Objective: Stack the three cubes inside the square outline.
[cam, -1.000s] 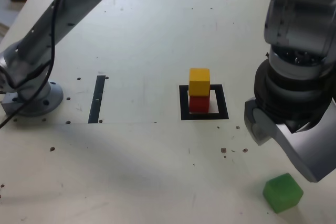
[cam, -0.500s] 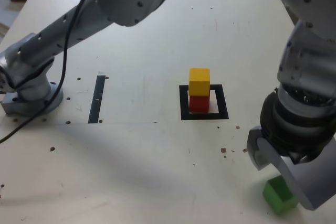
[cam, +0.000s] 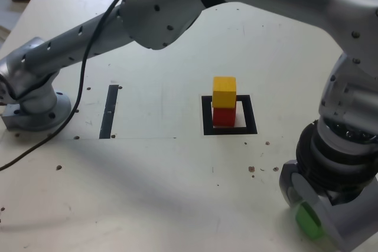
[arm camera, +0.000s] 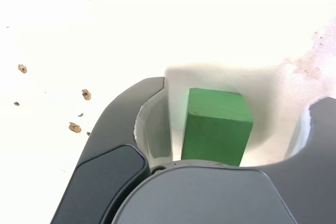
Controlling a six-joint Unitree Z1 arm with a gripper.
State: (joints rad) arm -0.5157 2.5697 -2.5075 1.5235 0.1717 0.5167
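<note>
The grey robot arm (cam: 177,10) reaches right across the pale bench (cam: 159,175) from its base at the exterior view's left, and the gripper (cam: 313,216) is down at the near corner on the exterior view's right. Its jaws stand spread, one on each side of the small matte green cube (cam: 308,221), which sits on the bench surface. From the wrist view the green cube (arm camera: 216,127) lies squarely between the two dark jaws, with pale gaps showing on both sides, so neither jaw is pressing it. Over in the middle, the thick black tape square outline (cam: 229,115) holds the small red cube (cam: 222,116) on its pale centre, and the small yellow cube (cam: 224,91) sits directly on top of the red one. A straight black tape strip (cam: 109,111) lies well apart, towards the exterior view's left. Brown specks dot the bench.
</note>
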